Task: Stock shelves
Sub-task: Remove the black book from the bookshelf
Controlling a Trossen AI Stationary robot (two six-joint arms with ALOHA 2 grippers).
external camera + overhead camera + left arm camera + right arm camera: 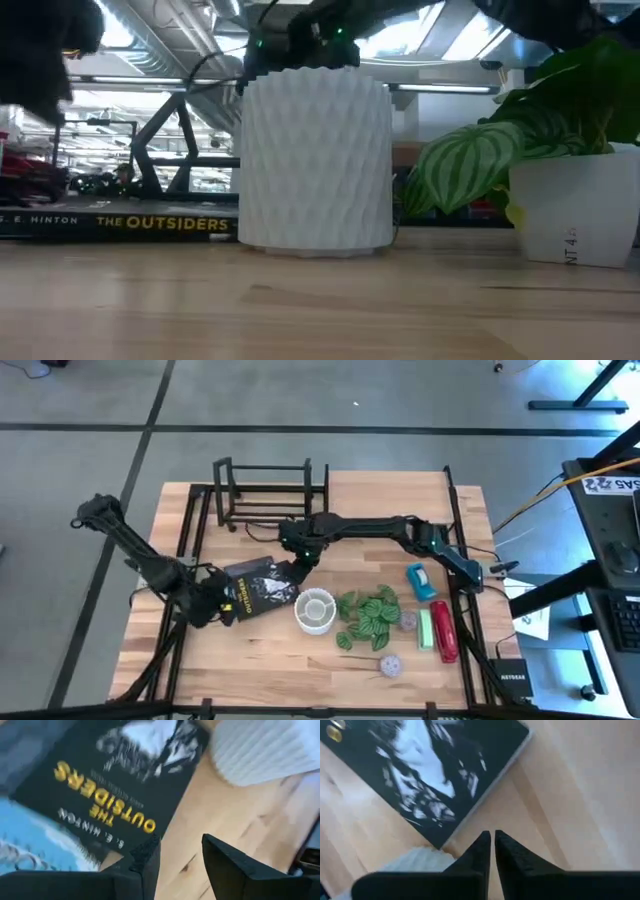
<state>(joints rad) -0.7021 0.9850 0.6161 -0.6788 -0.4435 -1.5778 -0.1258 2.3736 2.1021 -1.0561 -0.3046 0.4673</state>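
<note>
1. Currently the step in hand looks like picking up the book (262,588), which lies flat on the counter (270,660) left of centre, beside the white pot (316,610).
2. Left tool (180,857), fingers narrowly apart and empty, sits at the book's lower-left edge.
3. Right tool (492,845), fingers nearly together and empty, hovers at its upper-right corner.
4. Next calls for gripping an edge, then carrying it to the black rack (268,488) at upper centre.

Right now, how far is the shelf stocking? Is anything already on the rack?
Nothing looks stocked: the black rack at the table's far edge shows only bare bars. In hand: both pincers are at the book lying flat, the left pincer open by its cover, the right pincer shut beside a corner; neither holds it. Left: book, white pot, plant, and the small items to the right.
</note>
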